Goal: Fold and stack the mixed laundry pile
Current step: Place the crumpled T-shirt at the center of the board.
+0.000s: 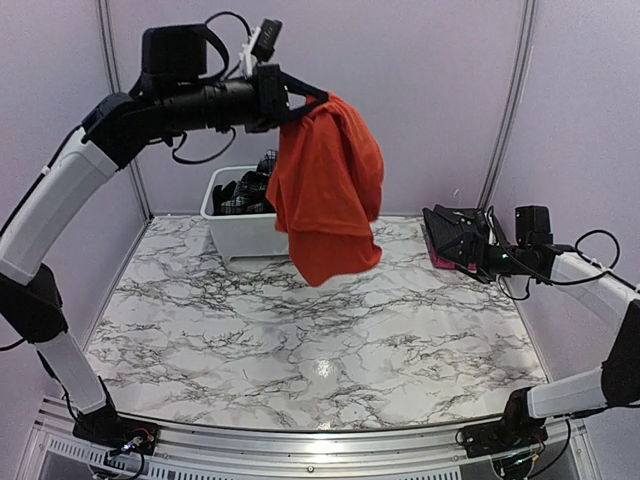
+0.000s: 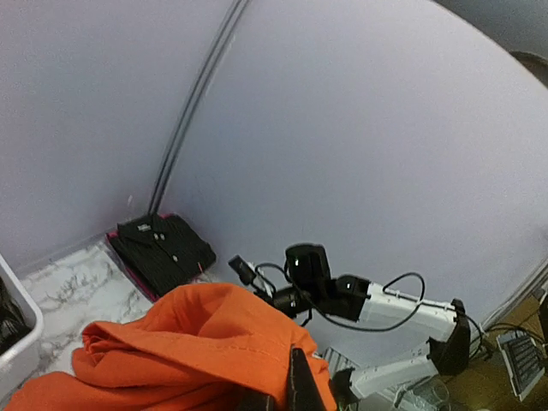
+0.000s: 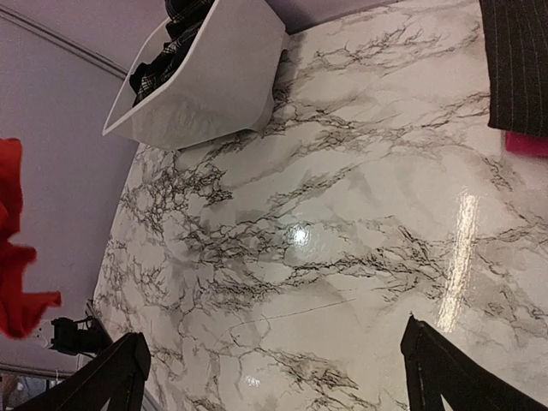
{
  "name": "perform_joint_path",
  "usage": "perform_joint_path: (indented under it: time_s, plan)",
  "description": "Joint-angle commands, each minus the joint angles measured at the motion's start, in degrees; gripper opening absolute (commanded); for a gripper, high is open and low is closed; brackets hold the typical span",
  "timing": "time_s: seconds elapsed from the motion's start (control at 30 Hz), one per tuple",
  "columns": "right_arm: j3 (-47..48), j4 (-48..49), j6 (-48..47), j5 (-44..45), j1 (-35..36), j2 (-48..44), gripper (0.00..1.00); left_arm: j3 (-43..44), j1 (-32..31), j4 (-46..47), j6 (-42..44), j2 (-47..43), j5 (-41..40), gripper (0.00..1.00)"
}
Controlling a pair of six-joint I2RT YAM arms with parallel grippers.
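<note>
table (image 1: 300,340): orange T-shirt (image 1: 328,190) hangs above far centre, long axis vertical.
tub (image 1: 245,238): far left, behind shirt, rest of laundry pile (image 1: 243,192) inside.
left gripper (image 1: 305,102): clenched on shirt top.
right gripper (image 3: 274,377): released, empty, far right; shirt lies left, higher.

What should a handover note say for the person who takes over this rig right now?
Left gripper: shut on the large bright orange T-shirt, held high in the air.
Right gripper: open, empty, low by the far right corner.
Done: a folded black striped garment lies on a pink item.
Left: fold the T-shirt; plaid and dark clothes are in the white plastic tub.
</note>
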Motion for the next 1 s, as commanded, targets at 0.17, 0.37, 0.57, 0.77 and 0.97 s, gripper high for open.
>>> perform_joint_path:
  time_s: [0.17, 0.37, 0.57, 0.77, 0.97]
  plan:
    - [-1.13, -6.72, -3.51, -0.79, 0.66, -9.1, 0.98, -54.58, 7.64, -3.13, -9.41, -27.43, -31.63, 0.73]
    - [-6.85, -9.79, -0.72, 2.14, 7.54, -17.84, 0.98, -72.75, 9.87, -7.71, -8.77, -42.65, -32.53, 0.99]
    - [-10.39, -15.34, 2.1, 5.46, 13.1, -24.22, 0.92, -80.98, 0.09, -5.25, -5.3, -43.58, -22.88, 0.98]
    - [-14.18, -14.97, 3.3, 8.77, 18.56, -23.59, 0.88, -87.2, -13.55, 1.64, -9.71, -36.74, -24.21, 0.83]
    - [-14.27, -8.46, 4.64, 12.56, 26.08, -15.52, 0.88, -87.5, -17.92, 13.63, -14.64, -24.4, -22.1, 0.76]
